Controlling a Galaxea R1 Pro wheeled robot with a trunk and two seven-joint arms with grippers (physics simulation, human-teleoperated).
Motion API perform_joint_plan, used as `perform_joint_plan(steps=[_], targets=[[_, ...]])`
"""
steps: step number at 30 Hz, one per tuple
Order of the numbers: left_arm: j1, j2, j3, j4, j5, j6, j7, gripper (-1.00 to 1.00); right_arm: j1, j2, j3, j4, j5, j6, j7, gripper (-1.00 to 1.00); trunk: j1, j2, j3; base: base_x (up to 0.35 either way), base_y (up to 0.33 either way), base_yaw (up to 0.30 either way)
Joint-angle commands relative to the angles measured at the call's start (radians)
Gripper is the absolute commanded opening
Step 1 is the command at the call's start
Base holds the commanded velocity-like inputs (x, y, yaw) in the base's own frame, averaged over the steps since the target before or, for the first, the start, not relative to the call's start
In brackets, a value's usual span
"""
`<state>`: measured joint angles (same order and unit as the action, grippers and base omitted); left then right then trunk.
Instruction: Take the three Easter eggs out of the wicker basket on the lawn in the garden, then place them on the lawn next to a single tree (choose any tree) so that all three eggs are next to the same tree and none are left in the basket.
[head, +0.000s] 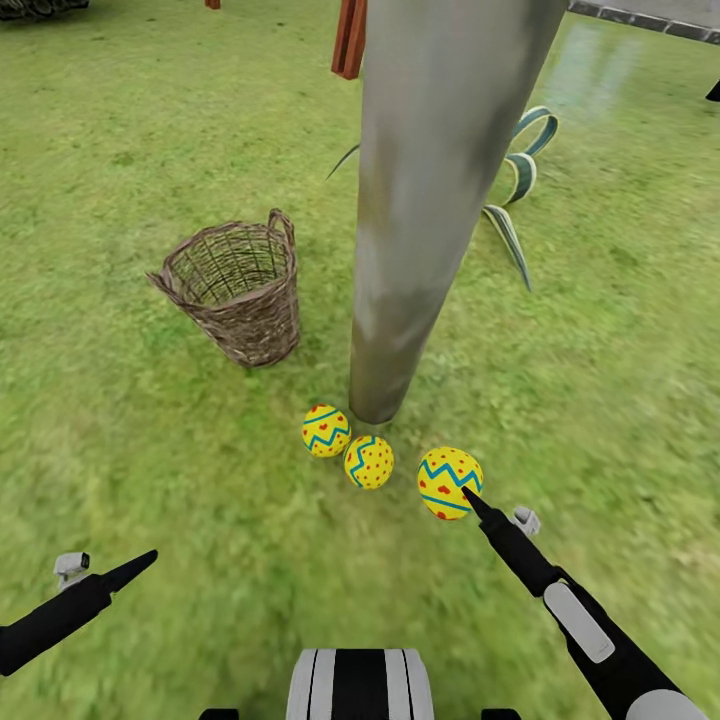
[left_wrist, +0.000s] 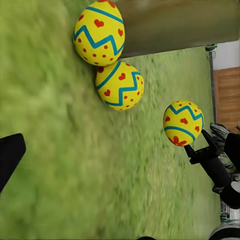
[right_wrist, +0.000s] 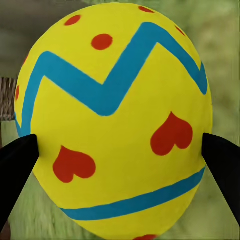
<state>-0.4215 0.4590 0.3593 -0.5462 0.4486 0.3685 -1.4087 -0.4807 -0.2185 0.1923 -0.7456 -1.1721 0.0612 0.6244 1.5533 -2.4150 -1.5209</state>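
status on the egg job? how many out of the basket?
Done: the wicker basket looks empty; two eggs lie on the lawn by the tree base.
In hand: the right gripper has the third egg between its fingers, near the trunk.
Left: release it and pull back. The left gripper is idle.

The head camera looks steeply down from above the robot's trunk onto the lawn, taking in the tree, the wicker basket and three eggs at the trunk's foot. The left wrist camera sits low over the grass (tilted sideways), facing the same eggs from a little way off, with the right claw in its frame. The right wrist camera is pressed close against one egg, the egg nearest the right arm in the head view.
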Motion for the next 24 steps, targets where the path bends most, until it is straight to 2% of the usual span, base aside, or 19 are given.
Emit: perform_joint_plan(steps=[1, 4, 11, 16, 24], targets=[[0.0, 0.0, 0.001, 0.0, 0.001, 0.01, -0.003, 1.0, -0.001, -0.001, 0.002, 0.0, -0.011, 0.006, 0.003, -1.0, 0.0, 0.0, -0.001, 0.108, 0.0, 0.0], [0.0, 0.0, 0.0, 0.0, 0.0, 0.01, -0.003, 1.0, -0.001, -0.001, 0.002, 0.0, -0.011, 0.006, 0.003, -1.0, 0.0, 0.0, -0.001, 0.052, 0.0, 0.0], [0.0, 0.0, 0.0, 0.0, 0.001, 0.01, -0.003, 1.0, -0.001, -0.001, 0.002, 0.0, -0.011, 0.006, 0.003, -1.0, 0.0, 0.0, -0.001, 0.262, 0.0, 0.0], [0.0, 0.0, 0.001, 0.0, 0.001, 0.011, -0.004, 1.0, -0.001, -0.001, 0.002, 0.0, -0.011, 0.006, 0.003, -1.0, 0.0, 0.0, -0.001, 0.028, 0.0, 0.0], [0.0, 0.001, 0.0, 0.0, 0.001, 0.01, -0.004, 1.0, 0.0, -0.001, 0.002, 0.0, -0.011, 0.006, 0.003, -1.0, 0.031, -0.056, -0.026, 0.0, 0.0, 0.0]])
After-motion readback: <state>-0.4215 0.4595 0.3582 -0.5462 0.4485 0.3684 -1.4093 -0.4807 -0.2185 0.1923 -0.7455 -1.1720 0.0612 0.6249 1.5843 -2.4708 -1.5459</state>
